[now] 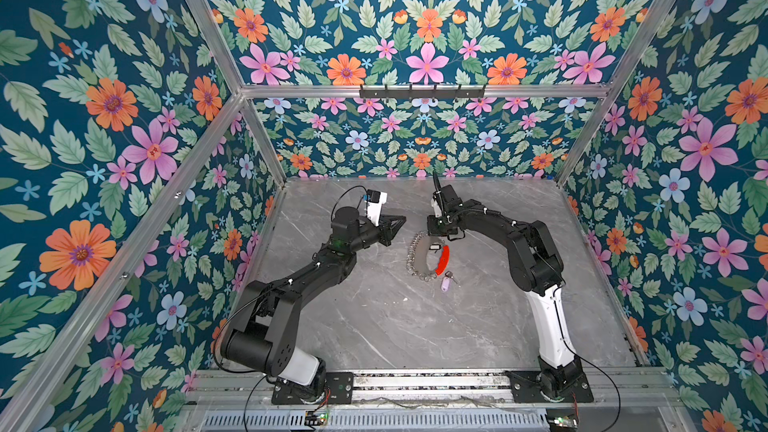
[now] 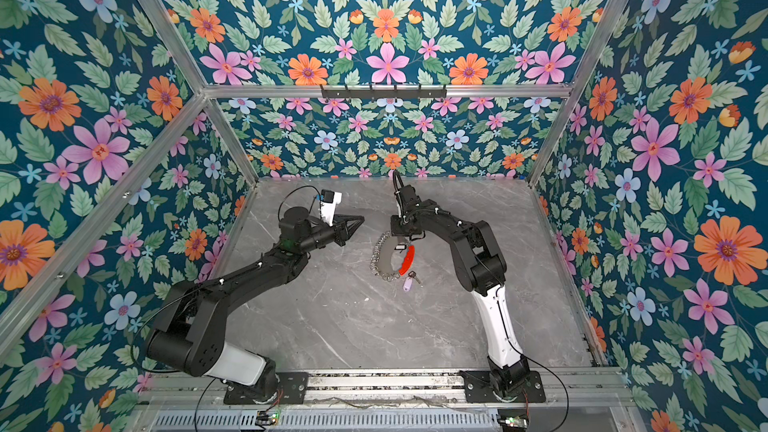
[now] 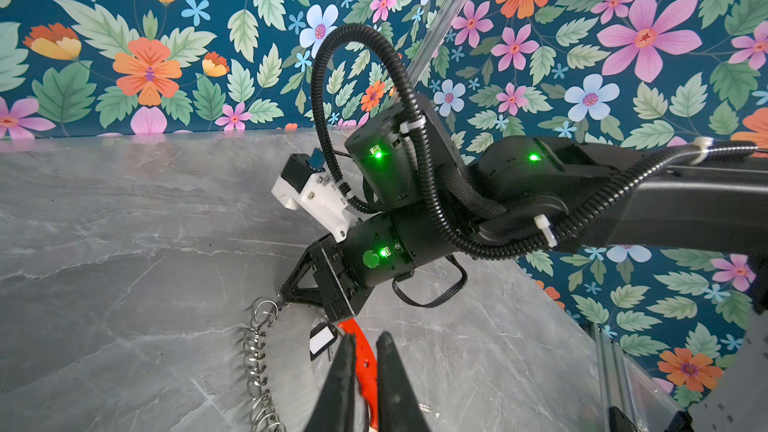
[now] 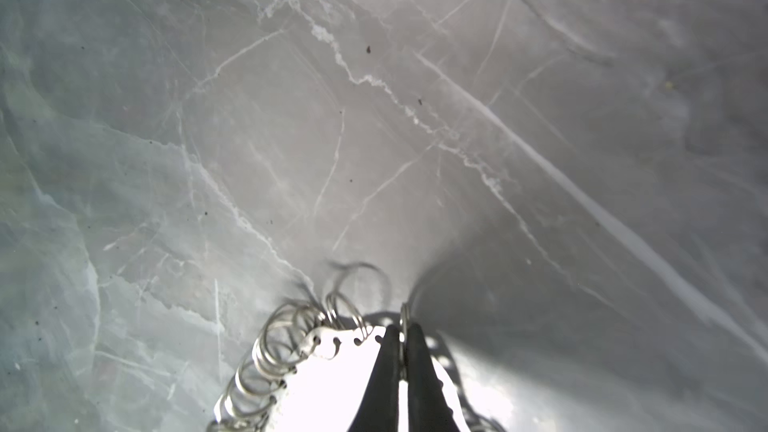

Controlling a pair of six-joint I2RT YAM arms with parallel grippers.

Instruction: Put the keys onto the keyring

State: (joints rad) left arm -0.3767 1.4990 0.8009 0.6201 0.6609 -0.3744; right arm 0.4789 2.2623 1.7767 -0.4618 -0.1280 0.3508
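Observation:
The keyring lies mid-table in both top views, its row of silver split rings (image 1: 413, 259) (image 2: 376, 257) facing its red curved section (image 1: 444, 259) (image 2: 407, 259). A black-framed white tag (image 1: 434, 247) (image 3: 322, 340) lies inside the loop. The key with the lilac tag (image 1: 445, 283) (image 2: 408, 283) rests just off the loop's near end. My right gripper (image 4: 403, 328) (image 3: 286, 299) points down at the loop's far end, shut on one split ring seen edge-on. Hovering left of the loop, my left gripper (image 1: 402, 220) (image 3: 365, 336) is slightly open and empty.
A black hook rack (image 1: 422, 91) hangs on the back frame bar. Aluminium posts and floral walls box in the marble table (image 1: 374, 326). A small speck (image 1: 405, 299) lies on the table in front of the keyring. Both arm bases sit on the front rail (image 1: 428, 384).

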